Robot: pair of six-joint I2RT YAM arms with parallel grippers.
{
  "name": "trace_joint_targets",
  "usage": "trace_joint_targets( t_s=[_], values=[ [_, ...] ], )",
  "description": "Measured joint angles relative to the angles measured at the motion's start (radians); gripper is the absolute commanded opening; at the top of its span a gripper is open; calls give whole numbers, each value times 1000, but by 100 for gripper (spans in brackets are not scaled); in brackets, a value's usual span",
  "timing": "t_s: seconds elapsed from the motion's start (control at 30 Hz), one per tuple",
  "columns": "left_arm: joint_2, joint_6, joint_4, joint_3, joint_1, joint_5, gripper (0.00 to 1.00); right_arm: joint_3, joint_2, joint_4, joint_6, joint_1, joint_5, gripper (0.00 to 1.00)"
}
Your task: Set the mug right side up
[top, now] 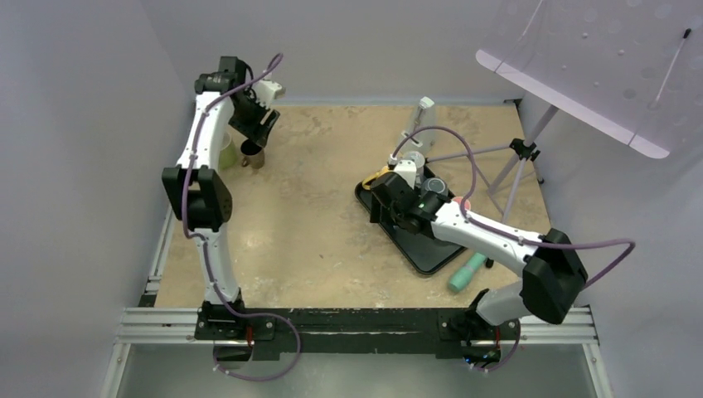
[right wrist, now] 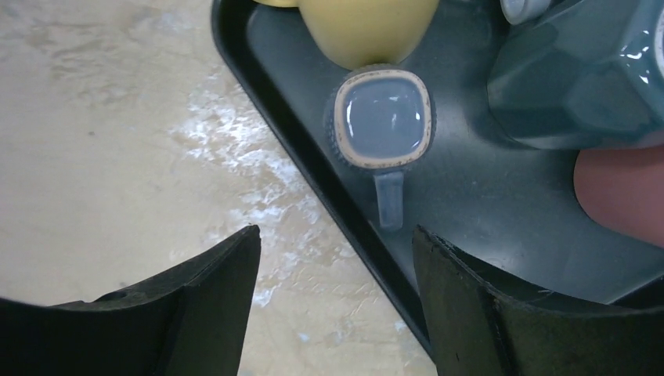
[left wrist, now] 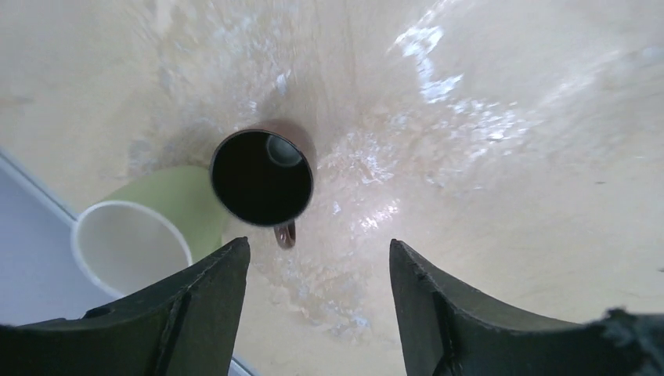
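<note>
A small grey-blue mug [right wrist: 384, 117] stands upside down on the black tray [right wrist: 297, 149], its glazed base up and its handle [right wrist: 389, 200] pointing toward my right gripper [right wrist: 335, 231]. That gripper is open and empty above the tray's left rim; in the top view it [top: 385, 197] hovers over the tray's near-left part. A brown mug [left wrist: 262, 176] stands mouth up on the table at the far left [top: 253, 155]. My left gripper [left wrist: 319, 244] is open and empty above and just short of it, and shows in the top view [top: 259, 124].
A green cup [left wrist: 156, 227] with a white inside stands just left of the brown mug. On the tray are a yellow mug [right wrist: 368, 27], a teal mug [right wrist: 579, 70] and a pink object [right wrist: 618, 192]. A teal bottle [top: 467, 272] lies beside the tray. A tripod [top: 522, 157] stands at the right.
</note>
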Motion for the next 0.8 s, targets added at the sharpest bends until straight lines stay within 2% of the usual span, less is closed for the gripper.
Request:
trace_joint_targets(
  t_s=[0.23,0.33,0.43,0.53,0.57,0.6,0.7,0.8],
  values=[
    [-317,-57,29,-71,0,192,70,-17,128,42,-15,-33,51,64],
    [-406,-80,28,-126,0,260,70,-26,166,74,-24,-49,60,58],
    [-437,-98,24,-168,0,293,70,-40,199,116,-38,-66,58,42],
    [-439,-109,23,-200,0,311,70,-57,219,150,-56,-74,56,16],
    [-439,-115,23,-214,0,317,70,-60,224,157,-63,-76,55,4],
    [-440,-120,23,-226,0,322,70,-60,230,159,-64,-77,55,0],
    [-447,-137,17,-262,0,343,70,-60,229,154,-63,-77,57,0],
    [-477,-168,8,-308,0,389,75,-60,222,151,-63,-77,47,0]
  ],
)
